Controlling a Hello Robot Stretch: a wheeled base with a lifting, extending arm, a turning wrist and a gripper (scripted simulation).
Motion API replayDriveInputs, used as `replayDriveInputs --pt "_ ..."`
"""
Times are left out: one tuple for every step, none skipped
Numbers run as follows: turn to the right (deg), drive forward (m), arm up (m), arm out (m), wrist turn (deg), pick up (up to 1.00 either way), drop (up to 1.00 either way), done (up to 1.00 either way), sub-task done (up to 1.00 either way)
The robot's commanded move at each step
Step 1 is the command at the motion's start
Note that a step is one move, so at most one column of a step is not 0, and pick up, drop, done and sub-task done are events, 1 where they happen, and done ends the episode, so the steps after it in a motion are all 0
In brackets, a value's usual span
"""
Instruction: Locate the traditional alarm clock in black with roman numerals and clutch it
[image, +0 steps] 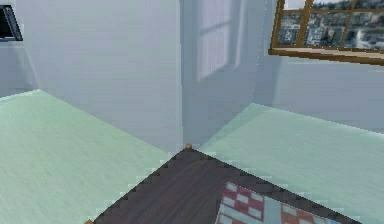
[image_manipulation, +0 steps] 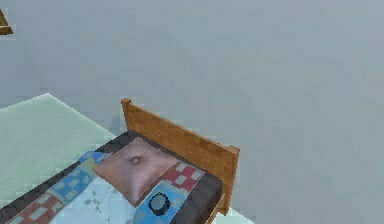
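The bottom edge cuts the bed (image_manipulation: 182, 146); the dark round blob (image_manipulation: 160, 206) there is unidentifiable.

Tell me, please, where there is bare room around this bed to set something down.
The green floor is bare on both sides of the bed corner, up to the walls, and beside the headboard. The bed's head end is crowded: a pillow and a dark round thing lie on the quilt.

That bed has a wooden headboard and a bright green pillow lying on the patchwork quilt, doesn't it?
Not quite: the pillow is pinkish, not bright green. The arm side view shows it lying on the patchwork quilt, just in front of the wooden headboard. The rest of what you say is right.
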Motion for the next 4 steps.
replayDriveInputs --pt "0.0 0.00 0.04 0.00 0.0 0.00 0.00 0.00 0.00" --pt "0.0 0.00 0.00 0.30 0.0 0.00 0.00 0.00 0.00" --pt "0.0 0.00 0.00 0.00 45.0 0.00 0.00 0.00 0.00" --pt "0.0 0.00 0.00 0.00 45.0 0.00 0.00 0.00 0.00"
